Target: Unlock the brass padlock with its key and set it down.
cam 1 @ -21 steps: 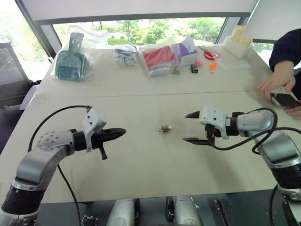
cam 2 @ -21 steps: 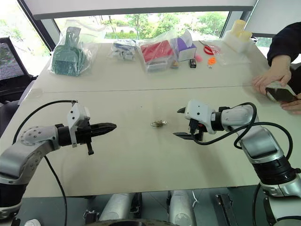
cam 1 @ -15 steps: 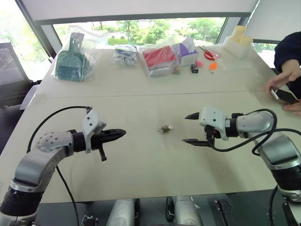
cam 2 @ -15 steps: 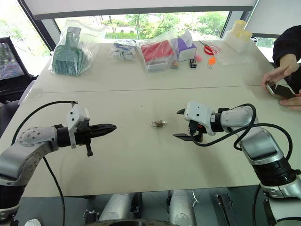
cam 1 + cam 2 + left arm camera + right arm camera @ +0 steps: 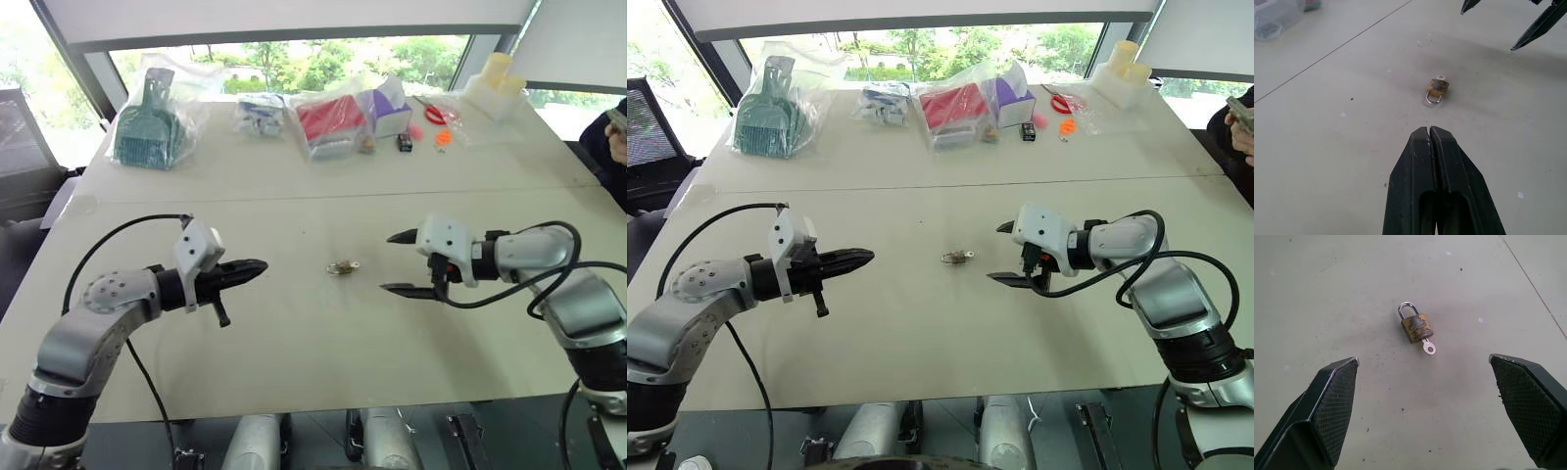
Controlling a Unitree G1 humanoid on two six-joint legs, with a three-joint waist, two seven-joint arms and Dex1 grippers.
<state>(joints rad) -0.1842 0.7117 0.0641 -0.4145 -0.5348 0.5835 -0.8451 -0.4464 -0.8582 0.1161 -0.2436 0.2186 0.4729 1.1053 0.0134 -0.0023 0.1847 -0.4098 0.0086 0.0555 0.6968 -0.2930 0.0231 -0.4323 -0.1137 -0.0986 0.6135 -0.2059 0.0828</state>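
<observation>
The brass padlock (image 5: 1418, 328) lies flat on the pale table (image 5: 294, 343), midway between my two grippers, with its silver shackle shut. The key (image 5: 1428, 347) sticks out of the padlock's bottom. In the head views the padlock (image 5: 343, 266) is a small speck at the table's middle. My left gripper (image 5: 257, 266) is shut on nothing and points at the padlock from a short way to its left, above the table. My right gripper (image 5: 389, 262) stands wide open just right of the padlock, with nothing between its fingers.
Along the far edge are a bagged green tool (image 5: 147, 122), a bag with red contents (image 5: 328, 119), a purple box (image 5: 387, 103), small orange and dark items (image 5: 443, 137) and a white container (image 5: 495, 83). A person's sleeve (image 5: 609, 137) shows at the right edge.
The person's hand and phone have left the table's right side. Both grippers and the padlock have hardly moved.
</observation>
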